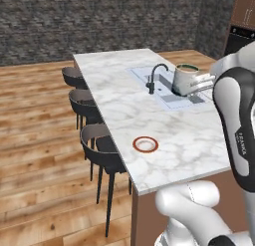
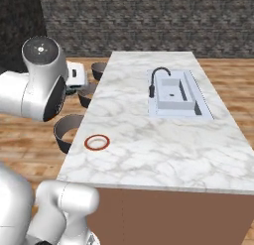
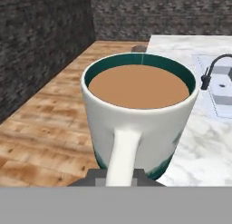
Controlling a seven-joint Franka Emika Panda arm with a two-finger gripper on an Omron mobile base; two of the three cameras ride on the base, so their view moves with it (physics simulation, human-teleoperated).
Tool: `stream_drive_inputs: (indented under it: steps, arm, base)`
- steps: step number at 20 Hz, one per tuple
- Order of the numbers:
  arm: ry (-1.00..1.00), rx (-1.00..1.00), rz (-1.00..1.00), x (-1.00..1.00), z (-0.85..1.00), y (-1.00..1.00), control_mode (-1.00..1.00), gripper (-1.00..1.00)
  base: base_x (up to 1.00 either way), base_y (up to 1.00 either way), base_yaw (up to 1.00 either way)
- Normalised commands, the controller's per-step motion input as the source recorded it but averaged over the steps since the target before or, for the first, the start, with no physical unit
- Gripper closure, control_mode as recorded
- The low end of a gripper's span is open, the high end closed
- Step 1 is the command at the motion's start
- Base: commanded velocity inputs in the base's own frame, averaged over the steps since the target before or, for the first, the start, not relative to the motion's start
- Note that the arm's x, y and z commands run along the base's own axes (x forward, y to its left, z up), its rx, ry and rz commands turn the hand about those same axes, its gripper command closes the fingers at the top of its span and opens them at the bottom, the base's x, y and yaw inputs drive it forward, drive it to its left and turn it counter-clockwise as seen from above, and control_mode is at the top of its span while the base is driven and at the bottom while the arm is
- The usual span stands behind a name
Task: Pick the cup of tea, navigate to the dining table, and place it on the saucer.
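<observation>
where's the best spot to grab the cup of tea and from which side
By the handle side, coming in level. The cup of tea stands upright and nearly full of brown liquid, so a sideways approach keeps it from tipping. In the hand view its handle faces the gripper and runs down between the finger tips, which looks like a hold on the handle.

Glossy ceramic cup of tea (image 3: 136, 123), polished veined marble dining table (image 1: 199, 135), glazed saucer (image 1: 145, 144), matt black faucet (image 1: 155, 75), wood-plank floor (image 1: 40, 140)
</observation>
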Motion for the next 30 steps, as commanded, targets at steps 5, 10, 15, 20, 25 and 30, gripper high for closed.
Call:
stream_drive_inputs:
  steps: [5, 10, 15, 20, 25, 30]
  arm:
    - [0.11, 0.0, 0.59, 1.0, -0.09, 0.0, -1.0, 1.0]
    - [0.03, 0.0, 0.49, 0.95, -0.21, 0.07, -1.0, 1.0]
    - [0.01, -0.02, 0.39, 0.49, -0.61, 0.0, -1.0, 1.0]
    - [0.04, -0.06, 0.19, 0.02, -0.92, -0.02, -1.0, 1.0]
    - [0.0, -0.09, 0.05, -0.03, -1.0, 0.0, -1.0, 1.0]
    - [0.0, -0.07, 0.0, -0.05, -0.97, 0.01, -1.0, 1.0]
  base:
    - [0.0, 0.0, 0.0]
    - [0.0, 0.0, 0.0]
    - [0.0, 0.0, 0.0]
    - [0.0, 0.0, 0.0]
    - [0.0, 0.0, 0.0]
    - [0.0, 0.0, 0.0]
